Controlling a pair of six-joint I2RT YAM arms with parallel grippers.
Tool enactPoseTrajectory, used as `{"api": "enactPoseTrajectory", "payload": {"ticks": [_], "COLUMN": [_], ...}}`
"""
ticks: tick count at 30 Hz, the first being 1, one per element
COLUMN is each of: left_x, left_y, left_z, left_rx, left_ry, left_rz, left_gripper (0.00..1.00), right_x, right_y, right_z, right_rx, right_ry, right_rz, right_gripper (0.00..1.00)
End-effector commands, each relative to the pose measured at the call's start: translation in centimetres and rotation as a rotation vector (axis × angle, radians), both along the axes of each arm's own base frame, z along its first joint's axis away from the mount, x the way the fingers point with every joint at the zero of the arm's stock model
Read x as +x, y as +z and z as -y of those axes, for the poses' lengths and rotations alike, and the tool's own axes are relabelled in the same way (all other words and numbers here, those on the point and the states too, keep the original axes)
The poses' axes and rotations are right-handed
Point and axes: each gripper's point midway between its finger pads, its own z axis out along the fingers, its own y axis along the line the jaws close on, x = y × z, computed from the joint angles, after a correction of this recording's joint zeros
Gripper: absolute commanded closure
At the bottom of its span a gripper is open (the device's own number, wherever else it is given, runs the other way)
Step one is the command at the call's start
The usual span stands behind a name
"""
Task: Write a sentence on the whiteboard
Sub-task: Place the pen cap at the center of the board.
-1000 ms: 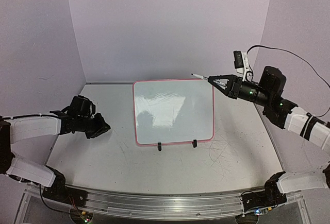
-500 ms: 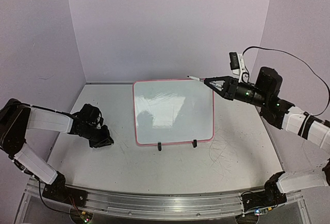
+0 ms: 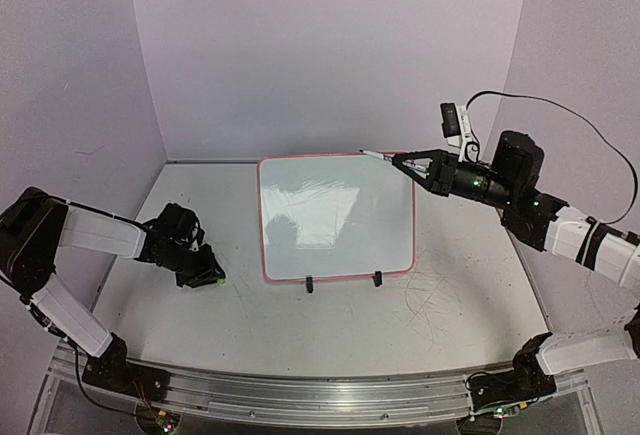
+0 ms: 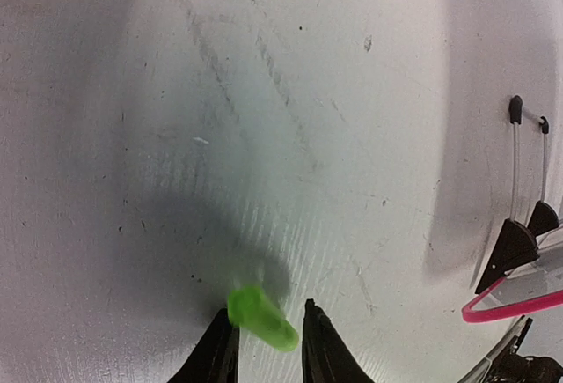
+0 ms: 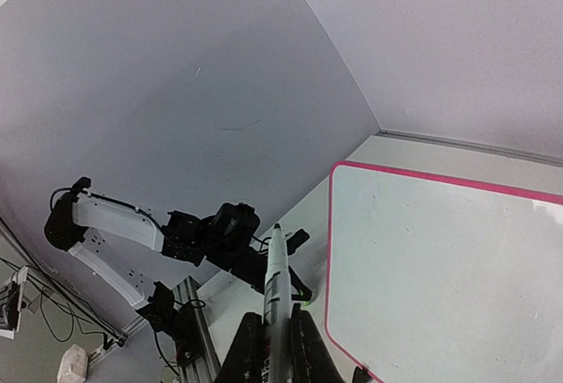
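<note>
The right gripper (image 3: 418, 165) is clamped on the marker (image 5: 274, 277), whose tip pokes out ahead of it over the far right corner of the whiteboard (image 3: 335, 220). The board lies blank below and ahead, so writing has not begun. The left gripper (image 3: 212, 277), low over the table (image 4: 264, 92), has the green cap (image 4: 262, 317) between part-spread fingers, but I cannot tell whether it grips it. Next, I judge, the tip must cross and descend to the board's far-left corner, touching lightly.

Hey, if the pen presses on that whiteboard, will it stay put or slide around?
Probably stiff: the whiteboard looks even, with straight edges. It may slide: only two small clips sit at its near edge, and nothing visibly pins it. Its glossy face shows reflections, so the pen tip should glide easily.
</note>
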Motion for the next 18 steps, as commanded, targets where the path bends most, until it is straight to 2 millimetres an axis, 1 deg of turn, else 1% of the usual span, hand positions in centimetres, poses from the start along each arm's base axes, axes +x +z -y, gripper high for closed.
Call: {"api": "enactPoseTrajectory", "payload": {"ticks": [1, 8, 12, 14, 17, 18], "left_x": [0.1, 0.0, 0.2, 0.7, 1.3, 1.6], "left_y": [0.1, 0.9, 2.2, 3.8, 6.5, 7.7], "left_z": [-0.8, -1.1, -0.9, -0.5, 0.2, 0.5], "left_rx": [0.030, 0.027, 0.005, -0.021, -0.065, -0.081], "left_ry": [0.032, 0.047, 0.041, 0.031, 0.009, -0.002], "left_rz": [0.028, 0.055, 0.090, 0.133, 0.206, 0.238], "left_gripper": [0.74, 0.71, 0.66, 0.61, 0.47, 0.41], "right_x": [-0.3, -0.3, 0.2, 0.5, 0.7, 0.8], "right_y": [2.4, 1.9, 0.9, 0.4, -0.1, -0.2], "right_z": [0.0, 0.0, 0.1, 0.2, 0.4, 0.6], "right_rx": [0.037, 0.032, -0.002, -0.027, -0.057, -0.064], "right_ry": [-0.003, -0.005, -0.028, -0.046, -0.073, -0.088], "right_rz": [0.076, 0.066, 0.041, 0.031, 0.022, 0.020], "right_gripper": [1.00, 1.00, 1.00, 1.00, 1.00, 1.00]}}
